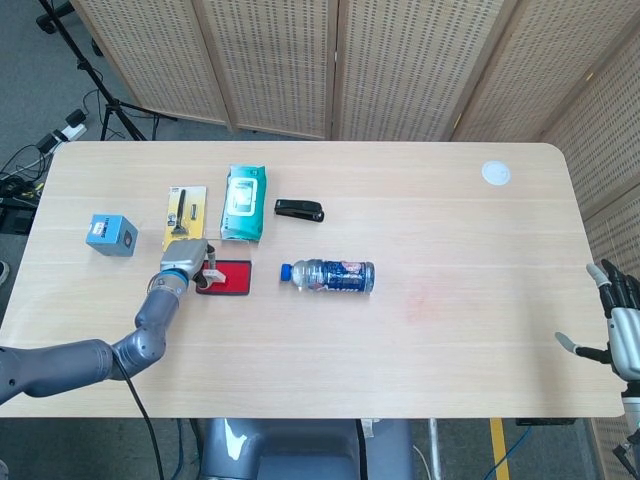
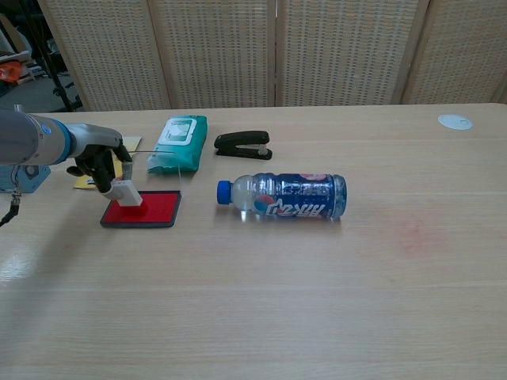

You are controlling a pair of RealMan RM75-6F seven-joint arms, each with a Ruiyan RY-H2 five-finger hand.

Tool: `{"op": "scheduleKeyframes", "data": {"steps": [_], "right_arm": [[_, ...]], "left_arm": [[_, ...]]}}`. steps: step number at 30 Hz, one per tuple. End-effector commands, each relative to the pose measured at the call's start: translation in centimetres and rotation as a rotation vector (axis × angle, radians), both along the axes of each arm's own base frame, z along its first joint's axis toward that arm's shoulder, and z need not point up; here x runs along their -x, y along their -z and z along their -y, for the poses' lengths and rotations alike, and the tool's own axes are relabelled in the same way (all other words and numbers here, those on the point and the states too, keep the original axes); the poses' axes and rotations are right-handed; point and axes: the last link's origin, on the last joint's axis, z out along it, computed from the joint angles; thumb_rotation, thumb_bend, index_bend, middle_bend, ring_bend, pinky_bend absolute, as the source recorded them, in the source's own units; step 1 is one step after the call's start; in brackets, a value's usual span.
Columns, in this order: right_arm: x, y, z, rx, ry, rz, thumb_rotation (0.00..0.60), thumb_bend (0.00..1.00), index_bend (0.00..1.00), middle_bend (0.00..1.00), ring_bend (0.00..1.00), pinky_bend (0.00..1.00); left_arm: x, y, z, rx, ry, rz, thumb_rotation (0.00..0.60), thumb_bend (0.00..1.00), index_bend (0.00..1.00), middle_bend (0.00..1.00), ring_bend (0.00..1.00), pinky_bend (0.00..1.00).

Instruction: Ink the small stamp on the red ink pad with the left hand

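Note:
The red ink pad [image 2: 150, 210] [image 1: 233, 277] lies on the table left of a bottle, its clear lid raised at the back. My left hand [image 2: 100, 165] [image 1: 186, 257] grips the small white stamp [image 2: 127, 192] and holds it tilted, with its lower end on the pad's left part. In the head view the stamp [image 1: 212, 274] is only partly hidden by the hand. My right hand [image 1: 618, 326] hangs off the table's right edge with its fingers spread and nothing in it.
A Pepsi bottle [image 2: 283, 196] lies on its side right of the pad. Behind are a teal wipes pack [image 2: 178, 143], a black stapler [image 2: 242, 145], a yellow carded tool [image 1: 185, 216] and a blue box [image 1: 109, 234]. A white disc [image 1: 495, 173] sits far right.

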Motion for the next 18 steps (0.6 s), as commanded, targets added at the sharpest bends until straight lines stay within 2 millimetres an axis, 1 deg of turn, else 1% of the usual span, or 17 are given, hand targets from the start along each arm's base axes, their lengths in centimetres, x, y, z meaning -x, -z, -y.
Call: {"op": "scheduleKeyframes", "data": {"steps": [1,7,12,15,18], "right_arm": [[0.0,0.0,0.0,0.001,-0.001,0.000,0.600,0.00,0.00,0.00,0.00,0.00],[-0.1,0.1,-0.1,-0.001,-0.004,-0.002,0.600,0.00,0.00,0.00,0.00,0.00],[-0.2,0.2,-0.1,-0.006,-0.010,-0.008,0.600,0.00,0.00,0.00,0.00,0.00],[-0.3,0.3,-0.2,-0.007,-0.013,-0.011,0.600,0.00,0.00,0.00,0.00,0.00],[-0.4,0.3,-0.2,-0.008,-0.016,-0.016,0.600,0.00,0.00,0.00,0.00,0.00]], "left_arm": [[-0.2,-0.9,0.1,-0.003,0.006,-0.003,0.600,0.48,0.62,0.97,0.99,0.90],[-0.8,-2.4,0.7,0.010,0.023,-0.019,0.600,0.48,0.62,0.97,0.99,0.90],[-1.1,-4.2,1.1,0.000,0.028,-0.020,0.600,0.48,0.62,0.97,0.99,0.90],[-0.7,-5.1,1.3,-0.002,0.016,-0.018,0.600,0.48,0.62,0.97,0.99,0.90],[0.4,-5.9,1.9,0.014,-0.017,-0.008,0.600,0.48,0.62,0.97,0.99,0.90]]}}
